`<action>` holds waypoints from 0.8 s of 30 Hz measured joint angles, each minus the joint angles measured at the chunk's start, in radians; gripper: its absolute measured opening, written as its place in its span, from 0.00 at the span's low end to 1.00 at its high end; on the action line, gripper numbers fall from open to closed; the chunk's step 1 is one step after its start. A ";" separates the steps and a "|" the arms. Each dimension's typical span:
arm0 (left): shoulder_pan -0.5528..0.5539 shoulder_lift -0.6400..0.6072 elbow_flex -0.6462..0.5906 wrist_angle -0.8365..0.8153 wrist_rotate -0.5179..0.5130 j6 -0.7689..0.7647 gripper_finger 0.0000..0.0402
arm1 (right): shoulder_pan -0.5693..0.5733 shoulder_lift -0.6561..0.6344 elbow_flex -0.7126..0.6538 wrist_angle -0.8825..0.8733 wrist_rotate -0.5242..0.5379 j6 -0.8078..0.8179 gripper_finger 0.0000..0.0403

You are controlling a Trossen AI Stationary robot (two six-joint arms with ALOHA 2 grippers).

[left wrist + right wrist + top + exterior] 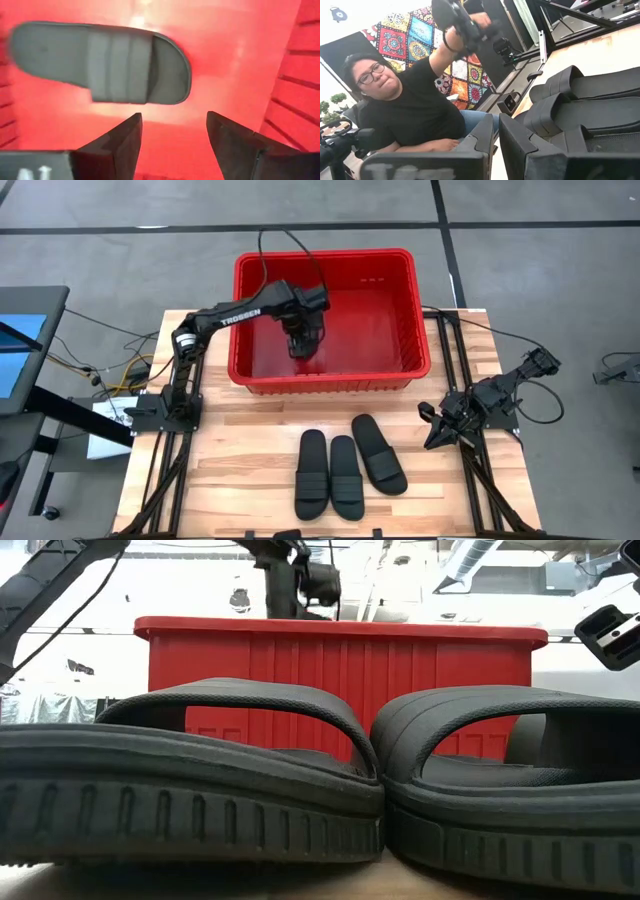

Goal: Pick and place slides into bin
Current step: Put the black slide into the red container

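Observation:
One black slide (100, 62) lies sole down on the floor of the red bin (405, 290), strap up. My left gripper (174, 132) hangs over it inside the bin (295, 75), open and pointing down, clear of the slide; in the high view the gripper (300, 343) is left of the bin's middle. Three more slides (312, 472) (346, 476) (379, 453) lie flat on the table near its front edge. My right gripper (496, 135) waits shut at the table's right side (440, 425), holding nothing.
In the low view, two slides (190, 780) (520, 780) fill the foreground, with the bin's wall (340, 670) behind them. A seated person (410, 105) shows beyond the table in the right wrist view. The wooden tabletop (230, 450) lies bare to the left of the slides.

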 joint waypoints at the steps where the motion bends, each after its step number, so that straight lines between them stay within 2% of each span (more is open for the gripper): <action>1: 0.000 0.000 0.038 -0.032 -0.005 -0.009 0.53 | 0.000 0.000 0.000 0.000 0.000 0.000 0.05; 9: -0.012 -0.001 0.339 -0.225 -0.022 -0.096 0.53 | 0.000 0.000 0.000 0.000 0.000 0.000 0.05; 14: -0.041 -0.099 0.317 -0.218 0.002 -0.135 0.53 | 0.000 0.000 0.000 0.000 0.000 0.000 0.05; 19: -0.080 -0.202 0.317 -0.189 0.099 -0.156 0.53 | 0.000 0.000 0.000 0.000 0.000 0.000 0.05; 24: -0.171 -0.284 0.317 -0.177 0.136 -0.187 0.53 | 0.000 0.000 0.000 0.000 0.000 0.000 0.05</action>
